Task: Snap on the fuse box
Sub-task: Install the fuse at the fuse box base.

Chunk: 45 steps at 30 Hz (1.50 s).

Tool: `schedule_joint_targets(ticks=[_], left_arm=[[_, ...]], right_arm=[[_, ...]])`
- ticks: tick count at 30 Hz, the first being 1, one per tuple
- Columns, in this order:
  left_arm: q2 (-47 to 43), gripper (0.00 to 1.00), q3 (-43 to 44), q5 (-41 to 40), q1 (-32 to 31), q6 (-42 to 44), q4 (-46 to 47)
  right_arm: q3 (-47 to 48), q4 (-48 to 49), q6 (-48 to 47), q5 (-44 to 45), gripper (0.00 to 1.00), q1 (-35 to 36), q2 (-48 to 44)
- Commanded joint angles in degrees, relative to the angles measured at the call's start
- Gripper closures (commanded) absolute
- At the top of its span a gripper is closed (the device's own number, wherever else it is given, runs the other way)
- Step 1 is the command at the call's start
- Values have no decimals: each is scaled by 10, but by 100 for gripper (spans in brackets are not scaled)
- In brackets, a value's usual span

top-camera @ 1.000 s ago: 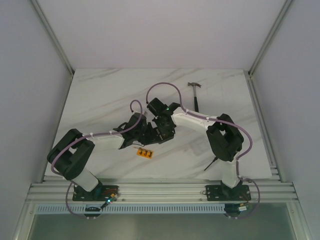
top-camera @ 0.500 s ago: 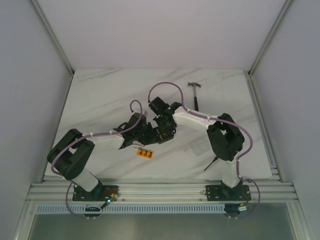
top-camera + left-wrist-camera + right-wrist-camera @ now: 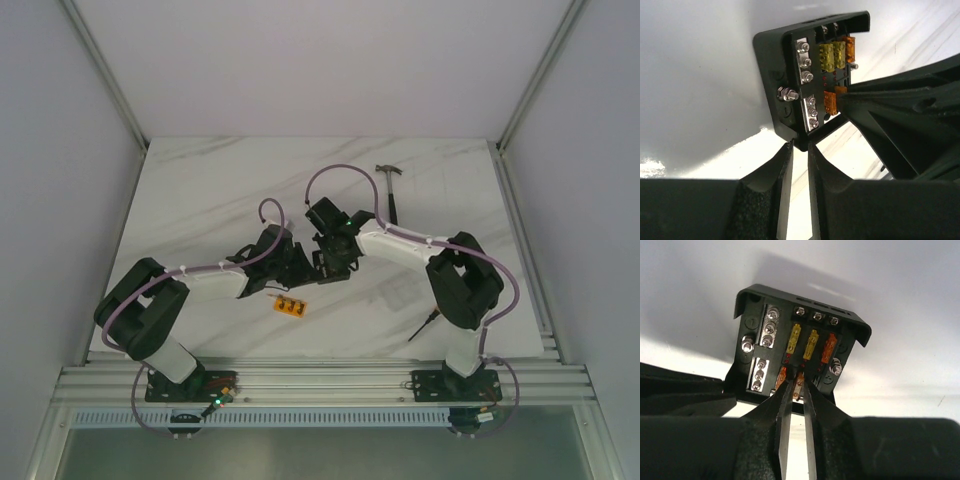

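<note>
The left gripper (image 3: 799,146) is pinching the nearest corner of the fuse box (image 3: 812,75), its fingers pressed almost together on the black rim. Just beyond its tips, the box's open face is showing silver screw terminals (image 3: 805,62) and yellow fuses (image 3: 832,54). An orange strip (image 3: 291,306) with dark dots is lying on the marble table (image 3: 200,190) near that gripper, on the side toward the arm bases. The right gripper (image 3: 795,390) is reaching onto the box's face from the opposite side, its fingers barely parted around a small orange fuse (image 3: 798,382). Whether they are squeezing it cannot be told. A hammer (image 3: 390,190) is lying well beyond the right gripper.
</note>
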Motion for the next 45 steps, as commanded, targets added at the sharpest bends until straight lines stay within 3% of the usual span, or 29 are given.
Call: schedule_joint_targets(ticks=[1,7,13,23,28,34,42,45], left_arm=[[12,73,-12,-56,8,18,-27],[15,73,-11,-56,7,18,-26],[16,73,-8,-53,8,19,-26],[17,73,-7,-50,7,20,-26],[19,73,-7,-50,8,19,-26],[23,73,-7,-49,7,18,-25],[26,73,-10,-51,7,17,-23],[15,73,-9,-52,7,20,-24]], right_arm=[[0,-38,9,7,75,0,-39],[-4,-39,26,10,72,0,-45],[-11,-31,43,8,76,-2,-26],[-21,-19,64,-3,86,-5,0],[-38,-22,68,16,100,-5,17],[-43,-20,55,30,100,-6,56],[-42,-14,28,33,100,-8,173],[-28,-8,18,33,100,-3,144]])
